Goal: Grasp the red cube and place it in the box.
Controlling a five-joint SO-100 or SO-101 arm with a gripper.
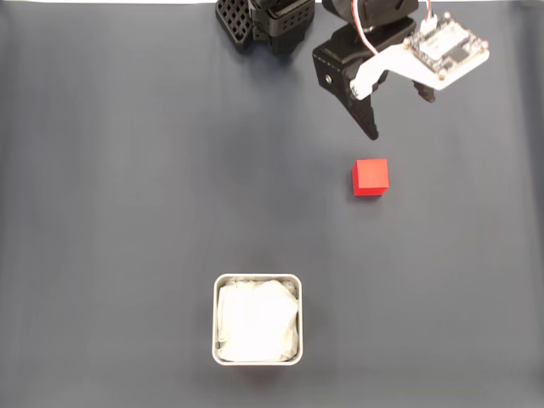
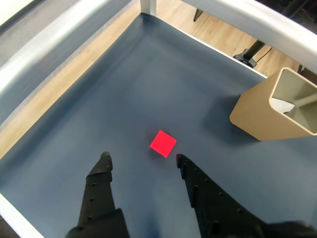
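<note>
We hold our gripper [image 2: 142, 159] spread wide and empty above the red cube [image 1: 371, 177] at upper right, lining up a grasp, the box [image 1: 257, 279] waiting at lower centre.

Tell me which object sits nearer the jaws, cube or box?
The red cube, just below the gripper in the fixed view; the box sits far lower left.

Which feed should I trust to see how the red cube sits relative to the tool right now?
The wrist view: the red cube lies just ahead of the open tool. The fixed view shows the cube clearly but the tool less plainly.
</note>
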